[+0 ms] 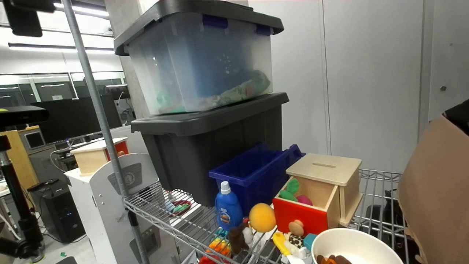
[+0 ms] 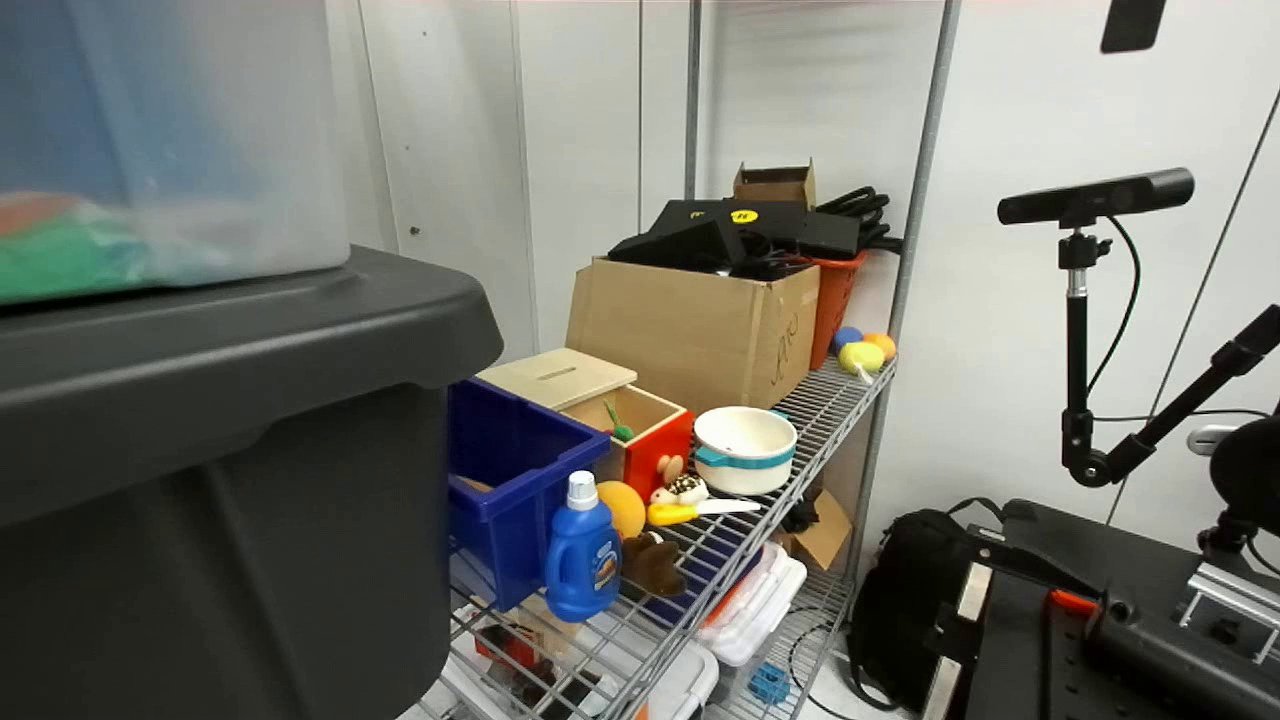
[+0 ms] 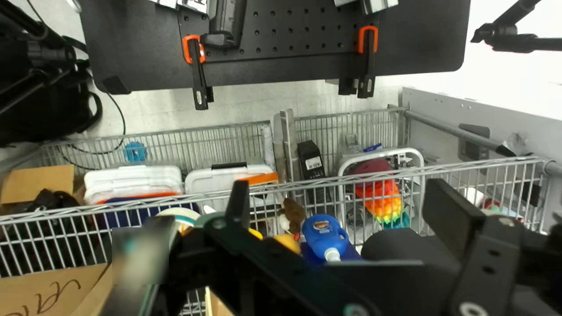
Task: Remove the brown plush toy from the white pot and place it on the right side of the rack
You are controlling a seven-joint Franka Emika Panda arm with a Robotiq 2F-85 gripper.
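Clearly, the gripper (image 3: 340, 204) is released, its jaws standing wide apart in the wrist view. Through the gap I see a blue bottle (image 3: 324, 235) and, beside it, a brown stuffed animal (image 3: 294, 213) on the wire rack (image 2: 835, 405). The brown plush toy (image 1: 332, 259) is inside the white pot (image 1: 361, 244); only its upper part is in sight, with a patch of orange on it. In an exterior view I see the pot's teal band and handle, and a toy knife (image 2: 690, 512) with a yellow grip lying near it. Just beside the pot stands a wooden box (image 1: 324, 168), its red-fronted drawer (image 1: 300, 214) pulled out with a pink and green toy (image 1: 292, 187) in it. An orange ball (image 1: 262, 217) sits next to that drawer. Just beside the bottle is a blue bin (image 1: 253, 192); only part of its inside shows. Next to it is a grey bin (image 1: 198, 154) with its lid (image 1: 220, 118) on, so its contents are hidden. On top of that rests a clear bin (image 1: 146, 80), and crumpled green and pale stuff (image 1: 245, 90) shows through its wall. Over by the wooden box, in an exterior view, a cardboard box (image 2: 670, 310) is heaped with black gear (image 2: 700, 240), and an orange basket (image 2: 836, 315) stands next to it.
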